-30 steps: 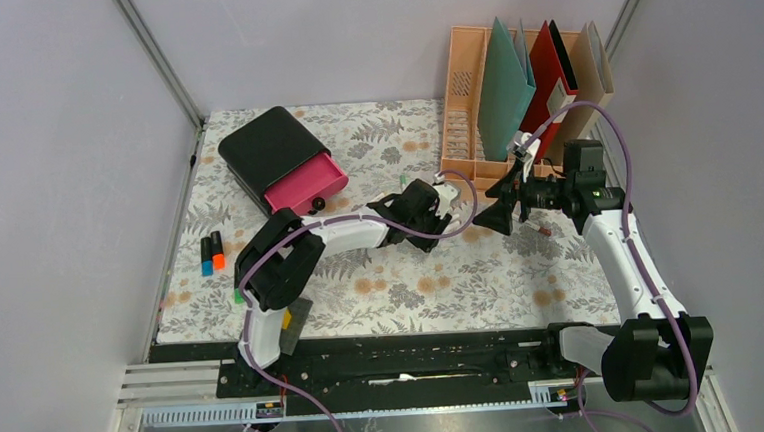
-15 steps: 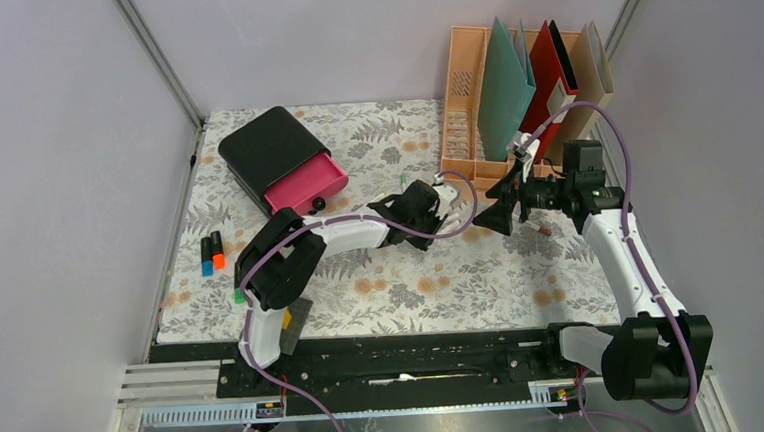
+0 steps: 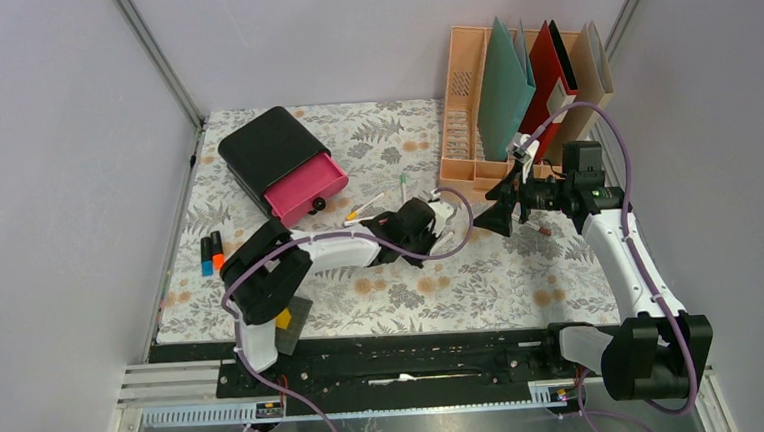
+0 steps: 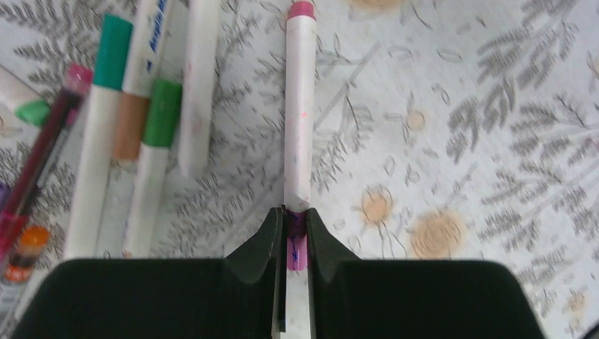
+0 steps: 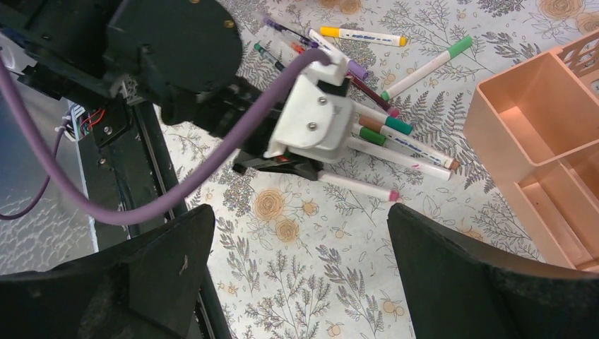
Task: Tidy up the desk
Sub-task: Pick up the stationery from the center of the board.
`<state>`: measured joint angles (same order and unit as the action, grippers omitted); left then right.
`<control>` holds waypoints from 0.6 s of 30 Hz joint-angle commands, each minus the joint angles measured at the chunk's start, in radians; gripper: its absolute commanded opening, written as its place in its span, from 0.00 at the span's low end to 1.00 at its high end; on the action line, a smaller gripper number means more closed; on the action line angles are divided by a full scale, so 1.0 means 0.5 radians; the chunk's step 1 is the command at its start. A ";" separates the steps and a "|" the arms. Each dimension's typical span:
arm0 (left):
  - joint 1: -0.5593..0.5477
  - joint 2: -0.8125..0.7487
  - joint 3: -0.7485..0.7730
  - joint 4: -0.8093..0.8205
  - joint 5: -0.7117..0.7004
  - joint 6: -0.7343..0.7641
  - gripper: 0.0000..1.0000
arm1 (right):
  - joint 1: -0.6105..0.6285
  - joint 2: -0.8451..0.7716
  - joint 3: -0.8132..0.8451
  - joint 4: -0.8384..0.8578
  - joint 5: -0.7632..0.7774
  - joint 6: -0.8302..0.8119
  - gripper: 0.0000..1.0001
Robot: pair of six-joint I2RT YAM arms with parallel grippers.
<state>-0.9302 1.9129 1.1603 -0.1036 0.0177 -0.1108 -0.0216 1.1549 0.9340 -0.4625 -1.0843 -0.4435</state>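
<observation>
the flowered desk (image 3: 413, 294) spreads ahead of both arms, with the black drawer box (image 3: 272, 153) at its far left, pink drawer out. at centre the left gripper (image 4: 291, 224) has drawn back toward its base and narrowed over the last second. its jaws now pinch the pink-ended white marker (image 4: 300, 106) beside the loose pens (image 4: 134, 106), so that marker looks ready to lift. the right gripper (image 3: 491, 219) hangs wide open, holding nothing, near the peach file rack (image 3: 466, 101).

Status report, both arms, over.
Left gripper shut on pink-tipped marker, at desk level. Right gripper open, empty, hovering. Loose markers alongside, not touching it.
</observation>
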 commanded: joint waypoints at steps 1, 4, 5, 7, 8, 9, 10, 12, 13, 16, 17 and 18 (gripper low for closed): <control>-0.026 -0.276 -0.137 0.098 -0.028 -0.044 0.00 | -0.006 0.000 0.089 -0.009 -0.010 -0.038 1.00; -0.024 -0.431 -0.218 0.097 -0.029 -0.045 0.00 | -0.005 0.000 0.089 -0.008 -0.012 -0.039 1.00; -0.023 -0.480 -0.242 0.090 -0.053 -0.043 0.00 | -0.006 0.000 0.090 -0.011 -0.017 -0.038 1.00; -0.025 -0.570 -0.279 0.060 -0.092 -0.041 0.00 | -0.006 0.005 0.089 -0.008 -0.027 -0.039 1.00; -0.023 -0.616 -0.298 0.028 -0.099 -0.034 0.00 | -0.008 0.006 0.089 -0.008 -0.030 -0.040 1.00; -0.023 -0.660 -0.306 0.000 -0.104 -0.024 0.00 | -0.006 0.009 0.087 -0.008 -0.031 -0.038 1.00; -0.026 -0.706 -0.309 -0.039 -0.110 -0.011 0.00 | -0.006 0.009 0.086 -0.008 -0.031 -0.042 1.00; -0.023 -0.790 -0.298 -0.129 -0.133 0.022 0.00 | -0.008 0.006 0.086 -0.008 -0.024 -0.050 1.00; -0.023 -0.833 -0.292 -0.177 -0.149 0.042 0.00 | -0.006 0.004 0.084 -0.011 -0.020 -0.052 1.00; -0.023 -0.958 -0.247 -0.340 -0.235 0.099 0.00 | -0.009 -0.006 0.088 -0.024 -0.008 -0.072 1.00; -0.023 -0.995 -0.222 -0.407 -0.274 0.120 0.00 | -0.013 -0.006 0.091 -0.030 -0.005 -0.077 1.00; -0.019 -1.033 -0.196 -0.470 -0.323 0.132 0.00 | -0.013 -0.007 0.095 -0.037 -0.004 -0.082 1.00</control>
<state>-0.9436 1.4841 1.0168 -0.2173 -0.0502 -0.0940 -0.0219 1.1568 0.9340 -0.4641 -1.0840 -0.4553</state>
